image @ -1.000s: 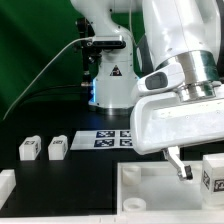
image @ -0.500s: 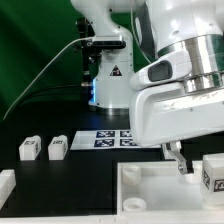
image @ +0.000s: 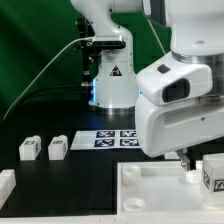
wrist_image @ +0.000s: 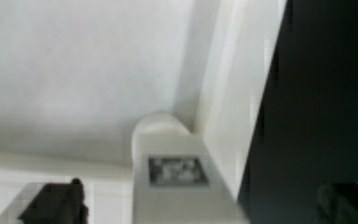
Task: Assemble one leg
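A small white leg (image: pixel 212 176) with a square tag stands at the exterior view's right, by the right edge of the large white tray (image: pixel 150 190). My gripper (image: pixel 187 162) hangs just above the tray, over that leg, and is open and empty. In the wrist view a blurred white tagged piece (wrist_image: pixel 176 168), apparently that leg, lies ahead between my dark fingertips (wrist_image: pixel 51 205), on the tray (wrist_image: pixel 69 90) near its edge. Two more legs (image: pixel 29 148) (image: pixel 57 147) lie side by side on the black table at the left.
The marker board (image: pixel 105 139) lies flat behind the tray, in front of the arm's base (image: pixel 110 85). Another white part (image: pixel 5 186) shows at the exterior view's lower left edge. The black table (wrist_image: pixel 327 100) lies beyond the tray edge.
My gripper and wrist have turned and risen slightly. The legs and the tray have not moved.
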Controlling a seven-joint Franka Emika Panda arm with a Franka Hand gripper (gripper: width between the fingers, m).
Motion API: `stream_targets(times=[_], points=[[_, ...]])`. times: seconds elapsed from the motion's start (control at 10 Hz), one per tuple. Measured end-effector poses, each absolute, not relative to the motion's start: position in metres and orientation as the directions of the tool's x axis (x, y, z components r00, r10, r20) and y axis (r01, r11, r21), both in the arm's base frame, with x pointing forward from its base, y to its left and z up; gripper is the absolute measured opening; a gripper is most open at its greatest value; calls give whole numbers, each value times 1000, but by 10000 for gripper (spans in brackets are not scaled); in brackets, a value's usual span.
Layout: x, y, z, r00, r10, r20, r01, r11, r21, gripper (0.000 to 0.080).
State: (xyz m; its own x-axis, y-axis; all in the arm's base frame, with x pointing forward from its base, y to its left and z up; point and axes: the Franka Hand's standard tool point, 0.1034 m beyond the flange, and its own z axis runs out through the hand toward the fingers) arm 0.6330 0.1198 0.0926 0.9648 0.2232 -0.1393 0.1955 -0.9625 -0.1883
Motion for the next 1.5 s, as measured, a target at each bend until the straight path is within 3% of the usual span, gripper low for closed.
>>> stream_targets(times=[0.4, 0.7, 1.2, 1.3, 1.4, 1.5], points=[[633, 118, 91, 968, 206, -141, 178, -966, -185, 649], [639, 104, 85, 980, 53, -191, 23, -988, -155, 649], [634, 111, 73, 980, 52, -192, 22, -987, -156, 649], [634, 112, 73, 980, 52, -192, 22, -987, -156, 554], [634, 112, 73, 980, 52, -192, 22, -987, -157, 554], [634, 112, 73, 980, 50, -192, 20, -988, -156, 352]])
